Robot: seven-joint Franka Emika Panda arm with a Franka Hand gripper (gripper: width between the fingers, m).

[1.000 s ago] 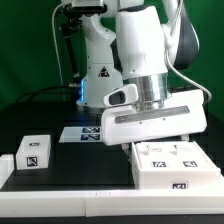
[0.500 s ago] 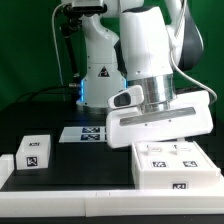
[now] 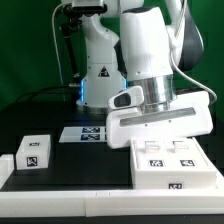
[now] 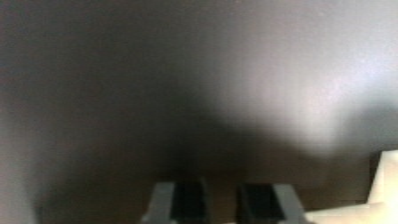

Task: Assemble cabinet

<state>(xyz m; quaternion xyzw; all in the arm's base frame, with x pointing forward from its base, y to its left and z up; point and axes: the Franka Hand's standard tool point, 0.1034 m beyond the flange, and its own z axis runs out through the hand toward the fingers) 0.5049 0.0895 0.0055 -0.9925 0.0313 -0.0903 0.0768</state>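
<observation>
- The cabinet [image 3: 172, 165] is a white boxy shell lying on the black worktop [image 3: 70, 175]. In the exterior view it sits directly below the claw's end of the arm [image 3: 145, 50] and a little nearer the camera.
- Its top face carries two black-and-white square tags side by side, and a third tag shows on the face turned toward the camera.
- A small white block [image 3: 33, 153] with one tag on its front stands well apart from the claw, toward the exterior view's left.
- The marker board [image 3: 85, 133] lies flat on the worktop between that block and the claw, farther back than the cabinet.
- A white ledge [image 3: 70, 200] runs along the near side of the worktop, in front of both the block and the cabinet.
- Only the exterior view shows the cabinet whole, the block and the arm. The fingers themselves cannot be made out there, because the cabinet covers that spot.
- Only the wrist view shows the claw's fingers. Its two grey fingers [image 4: 176, 200] are parted with a narrow dark gap between them, and nothing is pinched.
- Past the fingers the wrist view is a blurred dark surface. A white corner [image 4: 386, 185] pokes in beside one finger, reaching right up to it, and which part it belongs to cannot be told.
</observation>
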